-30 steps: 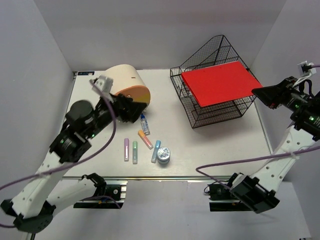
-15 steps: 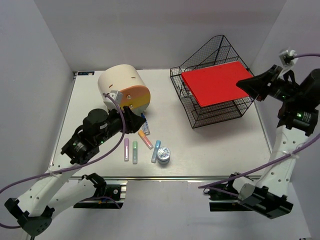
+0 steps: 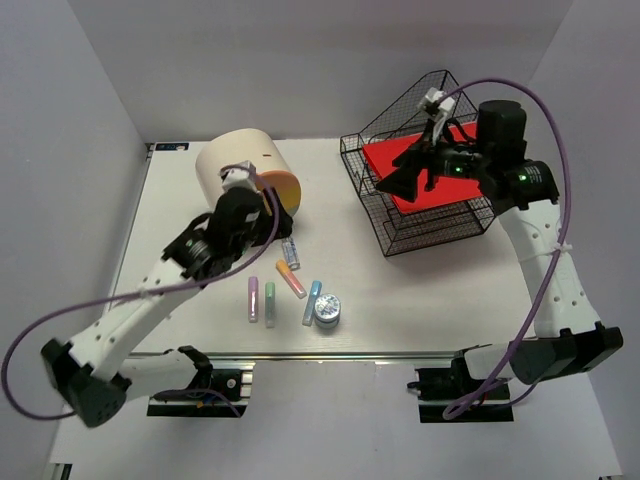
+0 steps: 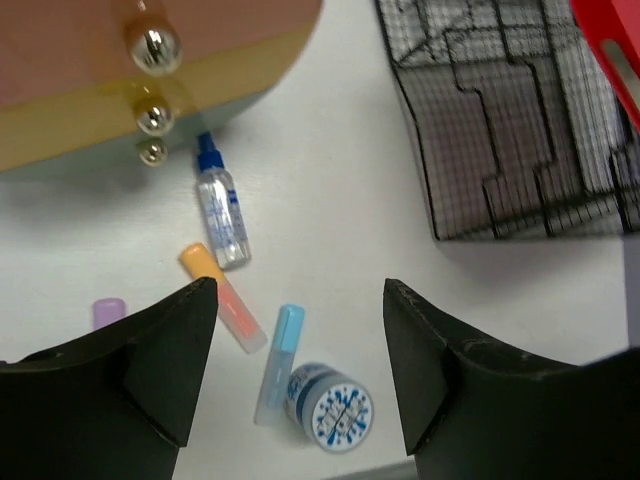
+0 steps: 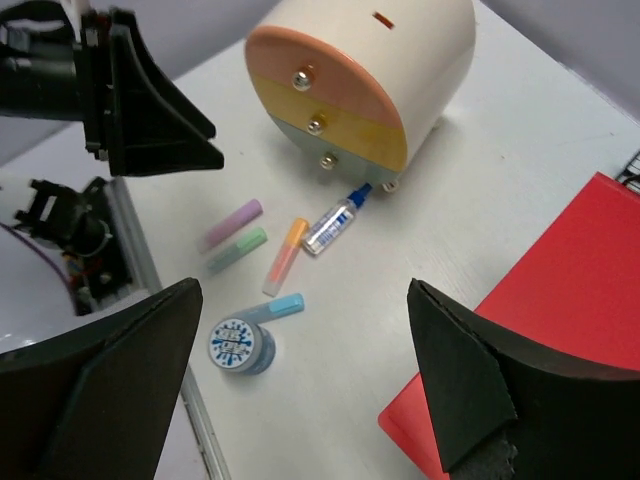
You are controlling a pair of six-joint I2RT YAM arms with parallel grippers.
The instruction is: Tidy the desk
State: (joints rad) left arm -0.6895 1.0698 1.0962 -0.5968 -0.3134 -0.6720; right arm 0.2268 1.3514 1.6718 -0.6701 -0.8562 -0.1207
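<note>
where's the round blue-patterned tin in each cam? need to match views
Top external: the tin is near the front edge of the desk, midway across, at the right end of the marker row.
Left wrist: bottom centre.
Right wrist: lower left.
Shared landmark: the light-blue marker lying right beside the tin in all three views.

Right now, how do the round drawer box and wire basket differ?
The round drawer box is solid cream with peach, yellow and pale-blue fronts; the wire basket is open black mesh. The box is rounded, the basket angular. The basket carries a red folder, the box nothing. Both stand on the desk.
</note>
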